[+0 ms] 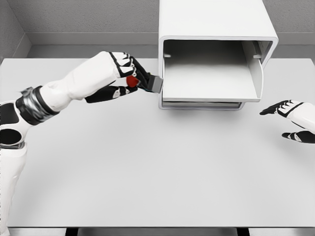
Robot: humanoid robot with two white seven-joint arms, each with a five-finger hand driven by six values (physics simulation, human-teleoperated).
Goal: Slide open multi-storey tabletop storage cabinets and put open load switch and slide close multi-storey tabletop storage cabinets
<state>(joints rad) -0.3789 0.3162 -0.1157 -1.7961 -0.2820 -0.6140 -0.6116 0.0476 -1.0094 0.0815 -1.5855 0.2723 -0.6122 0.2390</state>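
Fingers on the left hand (129, 78) are curled tight around the load switch (147, 82), a small gray block with a red knob. The hand holds it up in the air, just beside the left edge of the storage cabinet (216, 24), a bit above the counter (147, 172).

The switch looks small, hard and light. It will not bend or squash. Its smooth sides could slip, so the best place to hold it is around the gray body, near the red knob, and that is where the hand seems to have it. The gray end sticks out past the hand and points at the cabinet.

The white cabinet sits at the back of the counter. Its top drawer (209, 78) is slid out toward me. I can see the flat white floor of the drawer, and nothing lies in it. Another drawer below it looks closed, and I cannot see inside that one.

The right hand (290, 120) is off to the right, near the counter's edge. Its fingers are spread loose and hold nothing.

I think the switch goes into the open drawer next. After that the drawer needs a push to close.
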